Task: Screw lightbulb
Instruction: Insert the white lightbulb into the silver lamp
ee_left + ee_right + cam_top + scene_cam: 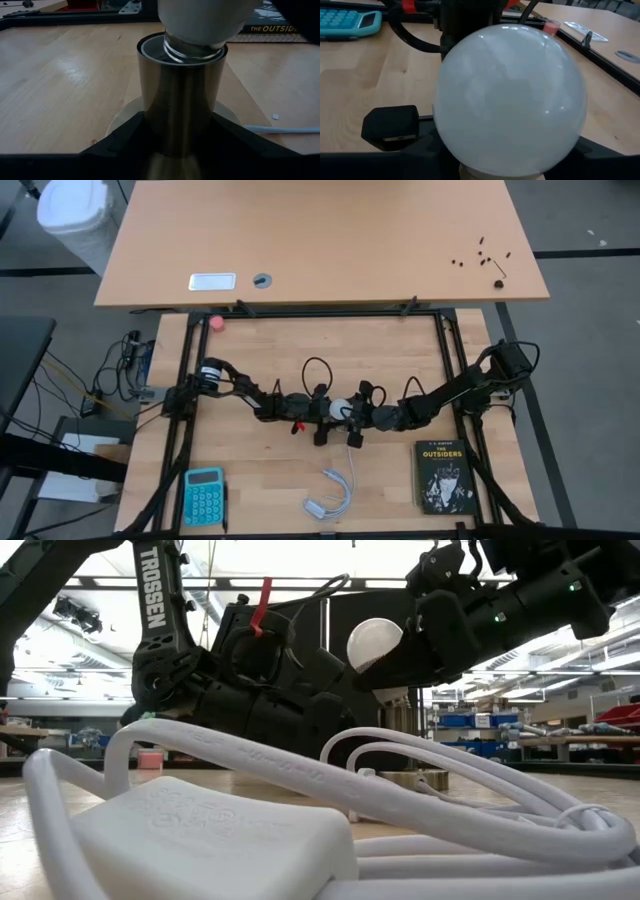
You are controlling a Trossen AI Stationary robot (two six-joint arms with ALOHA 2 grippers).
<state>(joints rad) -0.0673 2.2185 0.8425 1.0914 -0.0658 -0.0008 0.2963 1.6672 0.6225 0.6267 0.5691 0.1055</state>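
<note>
The two arms meet at the middle of the wooden table (270, 355), gripper to gripper. The left gripper (318, 416) comes in from the left and is clamped around a brass-coloured cylindrical socket (182, 100); in the left wrist view its dark fingers (125, 137) press against both sides of the socket's barrel, so the jaws stand partly closed on it.

The lightbulb (339, 409) sits between the two grippers, at the table's centre. Its threaded grey base is at the mouth of the socket, with some threads still showing above the rim in the left wrist view. In the low view the white globe (374, 642) is raised above the tabletop, framed by dark gripper parts on both sides.

The right gripper (356, 416) reaches in from the right and its jaws sit narrowed around the globe of the lightbulb (510, 100), which fills the right wrist view. Dark finger parts show beside and beneath the glass there, close against it.

Near the front edge lies a coiled white cable (333, 492) with a flat white adapter (210, 835). A teal calculator (203, 496) rests at the near left and a black book (443, 475) at the near right. A small pink cylinder (217, 322) lies at the far left of the table.
</note>
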